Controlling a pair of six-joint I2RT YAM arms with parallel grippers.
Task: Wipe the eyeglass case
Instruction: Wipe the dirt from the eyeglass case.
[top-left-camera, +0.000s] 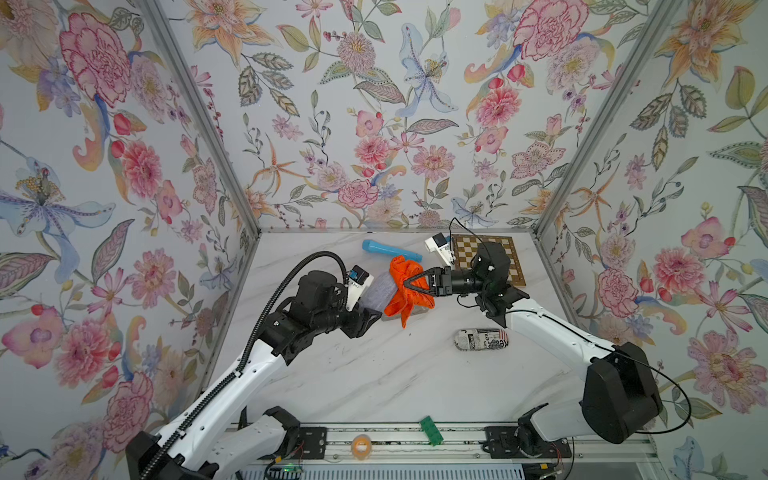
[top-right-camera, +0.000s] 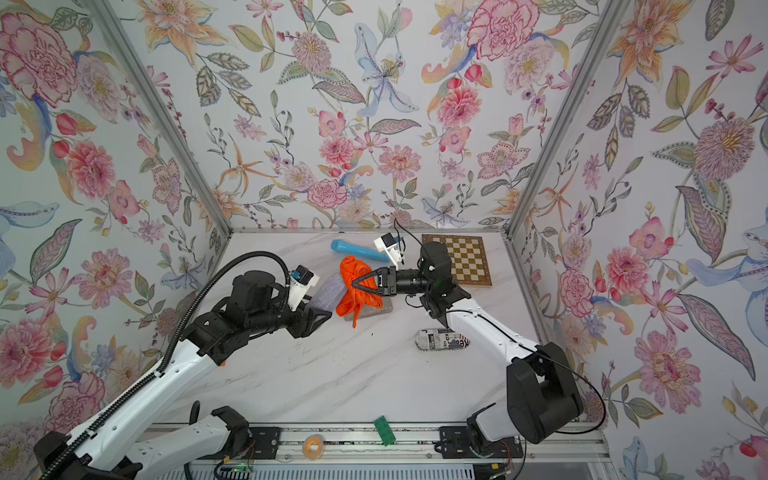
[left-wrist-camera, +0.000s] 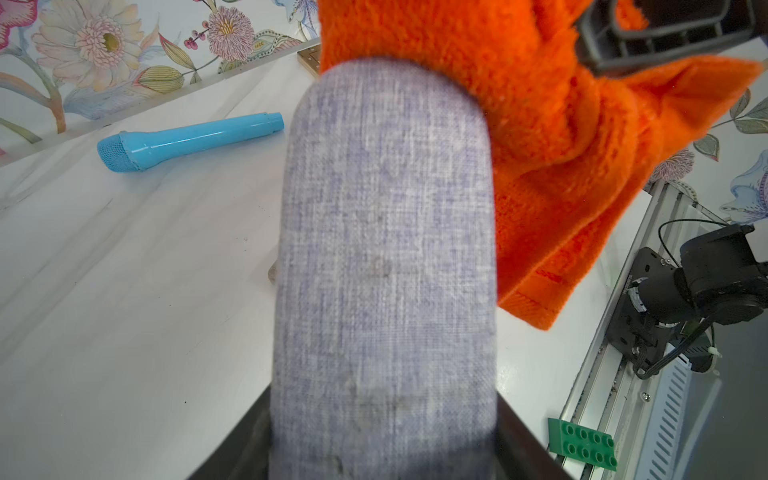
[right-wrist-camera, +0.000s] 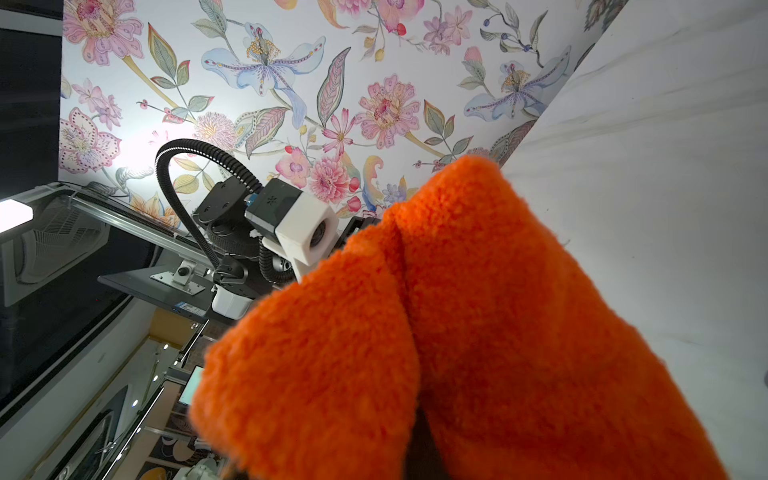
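The eyeglass case (top-left-camera: 380, 291) (top-right-camera: 330, 293) is a lavender-grey fabric oval, held off the table. My left gripper (top-left-camera: 368, 318) is shut on its near end, and the case (left-wrist-camera: 384, 270) fills the left wrist view between the dark fingers (left-wrist-camera: 523, 449). My right gripper (top-left-camera: 409, 284) (top-right-camera: 357, 284) is shut on a bunched orange cloth (top-left-camera: 405, 305) (right-wrist-camera: 478, 332). The cloth (left-wrist-camera: 540, 145) presses against the case's far end and right side and hangs below it. In the right wrist view the cloth hides the case and the right jaws.
A blue toy microphone (top-left-camera: 390, 250) lies at the back, with a chessboard (top-left-camera: 490, 257) at back right. A newspaper-print case (top-left-camera: 480, 338) lies on the table below the right arm. A grey slab (top-right-camera: 380, 309) sits under the cloth. A green brick (top-left-camera: 431, 430) and a tape ring (top-left-camera: 360, 446) rest on the front rail.
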